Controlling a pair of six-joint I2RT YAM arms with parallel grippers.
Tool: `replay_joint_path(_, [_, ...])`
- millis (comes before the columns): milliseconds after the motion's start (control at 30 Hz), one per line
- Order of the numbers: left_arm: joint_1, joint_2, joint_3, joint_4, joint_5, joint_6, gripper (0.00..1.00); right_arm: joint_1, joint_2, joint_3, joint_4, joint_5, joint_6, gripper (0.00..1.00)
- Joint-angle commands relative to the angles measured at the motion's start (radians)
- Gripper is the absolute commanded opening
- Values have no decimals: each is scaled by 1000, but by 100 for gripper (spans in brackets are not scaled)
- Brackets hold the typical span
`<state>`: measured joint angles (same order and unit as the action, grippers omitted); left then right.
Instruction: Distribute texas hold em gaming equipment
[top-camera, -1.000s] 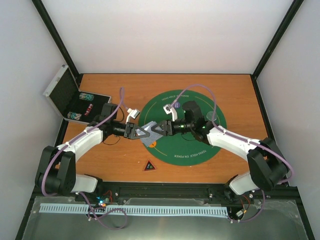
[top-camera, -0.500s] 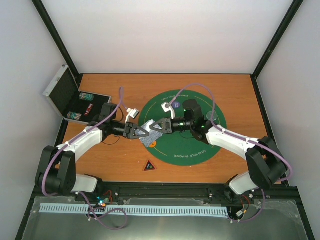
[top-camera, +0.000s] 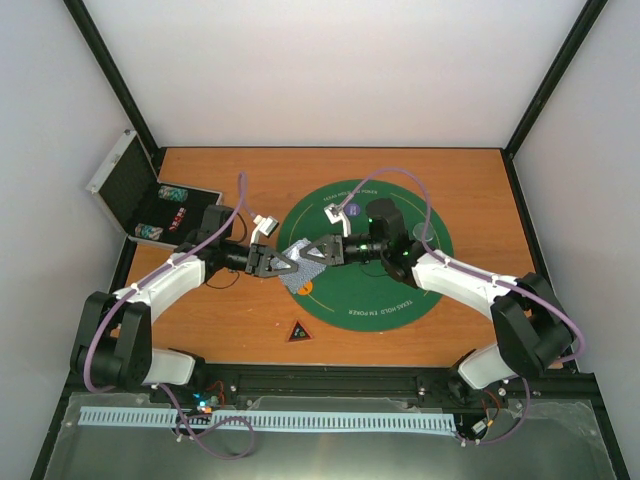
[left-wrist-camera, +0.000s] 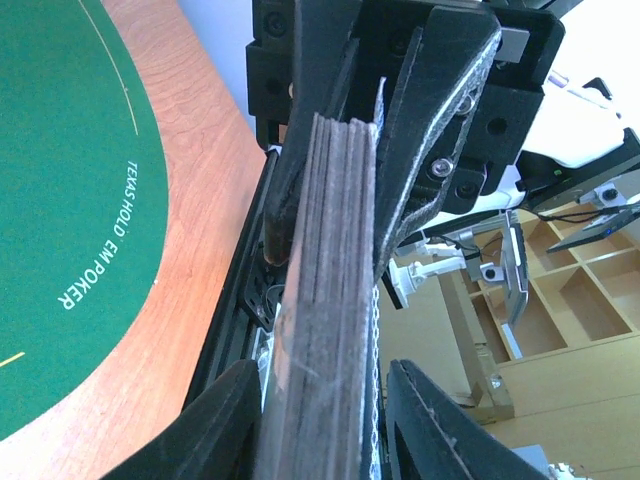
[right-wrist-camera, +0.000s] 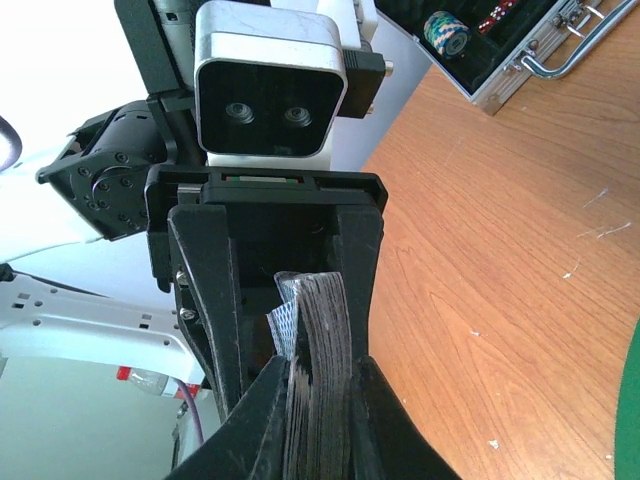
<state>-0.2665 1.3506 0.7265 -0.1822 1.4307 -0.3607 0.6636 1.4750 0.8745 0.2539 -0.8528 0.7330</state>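
A deck of grey-blue-backed cards (top-camera: 303, 253) hangs in the air between my two grippers, over the left edge of the green poker mat (top-camera: 385, 295). My right gripper (top-camera: 322, 250) is shut on it; in the right wrist view (right-wrist-camera: 320, 400) the fingers pinch the deck (right-wrist-camera: 325, 310) edge-on. My left gripper (top-camera: 280, 263) faces it with jaws open. In the left wrist view (left-wrist-camera: 320, 400) there is a gap on each side of the deck (left-wrist-camera: 330, 250). A purple chip (top-camera: 352, 211), a clear disc (top-camera: 422, 232) and a dark triangle (top-camera: 298, 331) lie nearby.
The open silver case (top-camera: 130, 190) stands at the table's far left with chip stacks (top-camera: 172, 193) inside. It also shows in the right wrist view (right-wrist-camera: 500, 60). Black frame posts and white walls ring the wooden table (top-camera: 470, 180).
The right wrist has rolled and its camera has swung up and left. The deck has shifted slightly up and right. The left arm has barely moved.
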Motion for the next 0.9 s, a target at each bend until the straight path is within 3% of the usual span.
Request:
replay_joint_path(0, [-2,-36,12,13,77,3,34,-22,23,29,46,65,9,3])
replay_joint_path(233, [-2,-42,10,49,113,2,29,-24,36,26,89,73,39,3])
replay_joint_path(367, [-2,-42,11,48,117,0,23,-24,46,54,-19,85,-20,25])
replay_joint_path(867, [-2,-35,11,75,142,-26,25,-24,17,50,-131,70,-120,53])
